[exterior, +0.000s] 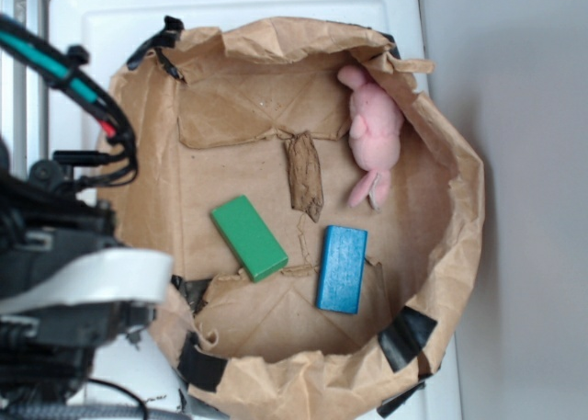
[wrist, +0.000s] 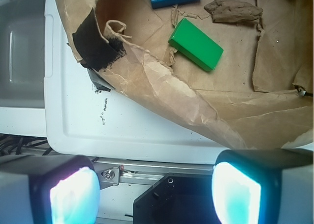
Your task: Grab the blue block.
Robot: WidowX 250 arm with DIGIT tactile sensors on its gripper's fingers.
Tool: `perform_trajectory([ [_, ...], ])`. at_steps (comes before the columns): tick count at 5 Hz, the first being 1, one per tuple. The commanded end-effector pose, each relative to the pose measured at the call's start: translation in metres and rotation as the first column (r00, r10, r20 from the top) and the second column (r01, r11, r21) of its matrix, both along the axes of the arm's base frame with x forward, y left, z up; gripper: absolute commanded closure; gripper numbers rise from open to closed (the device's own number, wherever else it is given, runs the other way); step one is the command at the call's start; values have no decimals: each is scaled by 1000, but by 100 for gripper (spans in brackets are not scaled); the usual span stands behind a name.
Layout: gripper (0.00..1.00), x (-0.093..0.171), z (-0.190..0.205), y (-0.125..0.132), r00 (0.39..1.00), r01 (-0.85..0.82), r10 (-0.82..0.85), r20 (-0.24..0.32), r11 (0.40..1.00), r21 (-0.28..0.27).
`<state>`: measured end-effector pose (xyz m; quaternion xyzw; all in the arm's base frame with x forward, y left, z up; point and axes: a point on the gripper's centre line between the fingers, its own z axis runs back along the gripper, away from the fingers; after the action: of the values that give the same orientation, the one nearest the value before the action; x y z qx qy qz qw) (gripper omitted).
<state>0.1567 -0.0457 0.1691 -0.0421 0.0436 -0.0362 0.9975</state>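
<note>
A crumpled brown paper liner [exterior: 441, 135] forms a shallow bowl that keeps loose things together. The blue block [exterior: 342, 269] lies flat on its floor, near the front edge, just beside a green block [exterior: 249, 237] and close to a pink plush toy [exterior: 374, 130]. The gripper [wrist: 156, 190] hangs outside the liner's rim, fingers spread and seemingly empty, so the approach has not yet begun.
</note>
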Motion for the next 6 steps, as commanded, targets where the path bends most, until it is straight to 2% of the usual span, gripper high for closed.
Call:
perform_trajectory([
  [1, 0, 33, 1, 5, 997, 28, -21, 76, 996, -87],
  [2, 0, 76, -3, 6, 996, -25, 33, 82, 995, -98],
  [3, 0, 103, -6, 4, 996, -14, 23, 81, 994, -107],
  [4, 0, 116, -1, 5, 973, 222, -209, 96, 962, -157],
  [5, 0, 112, -2, 21, 881, 465, -439, 175, 872, -154],
  [6, 0, 112, -2, 21, 881, 465, -439, 175, 872, -154],
])
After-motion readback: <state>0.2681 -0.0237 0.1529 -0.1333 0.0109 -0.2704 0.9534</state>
